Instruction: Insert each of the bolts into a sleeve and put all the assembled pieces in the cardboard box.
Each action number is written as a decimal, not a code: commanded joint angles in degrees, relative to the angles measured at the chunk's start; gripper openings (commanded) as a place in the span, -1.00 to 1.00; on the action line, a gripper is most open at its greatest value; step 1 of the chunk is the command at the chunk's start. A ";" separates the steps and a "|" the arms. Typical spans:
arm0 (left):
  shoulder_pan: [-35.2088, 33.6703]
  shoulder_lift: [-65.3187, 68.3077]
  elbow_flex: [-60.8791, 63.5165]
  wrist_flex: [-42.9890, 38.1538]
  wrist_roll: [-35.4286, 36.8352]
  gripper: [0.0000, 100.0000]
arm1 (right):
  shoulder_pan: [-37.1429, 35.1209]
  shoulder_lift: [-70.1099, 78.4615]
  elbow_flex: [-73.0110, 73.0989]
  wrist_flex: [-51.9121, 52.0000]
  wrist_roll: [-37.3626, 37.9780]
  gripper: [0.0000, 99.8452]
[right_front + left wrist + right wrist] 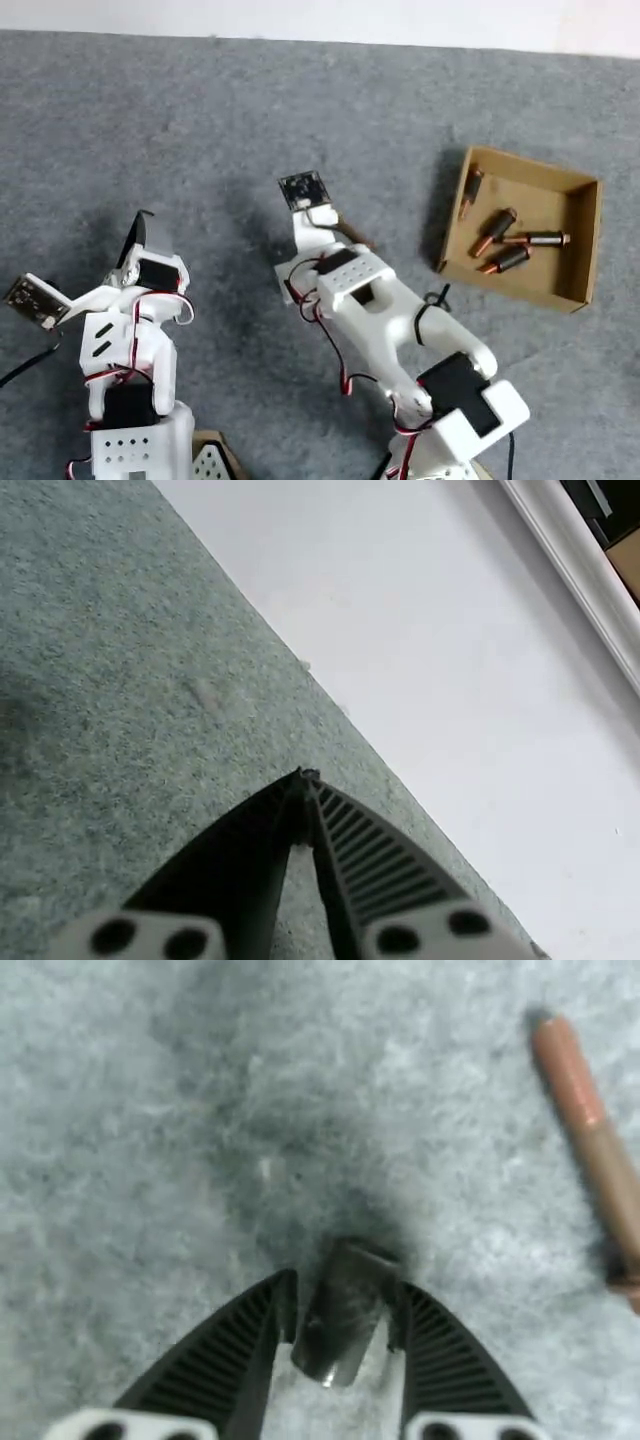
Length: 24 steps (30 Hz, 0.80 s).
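Sleeve [338,1335], dark, lying between right gripper's open fingers, long side running along the fingers [230,1360], end poking out at grey mat [150,1110], bolt [585,1140] lying flat close by, slanted, left gripper [303,780] squeezed closed near mat edge, four finished pieces [497,230] lying in cardboard box [588,240]
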 commanded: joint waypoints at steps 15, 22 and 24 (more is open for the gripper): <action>-0.13 -0.84 1.10 0.18 -0.53 -0.99 | 5.14 2.42 -6.99 11.30 -3.87 -0.93; -0.13 -0.84 1.10 0.35 -0.53 -0.99 | 5.23 0.04 -9.80 13.32 6.68 -0.99; -0.13 -0.84 1.10 0.35 -0.53 -0.99 | 5.41 -4.09 -8.92 13.67 6.86 -0.99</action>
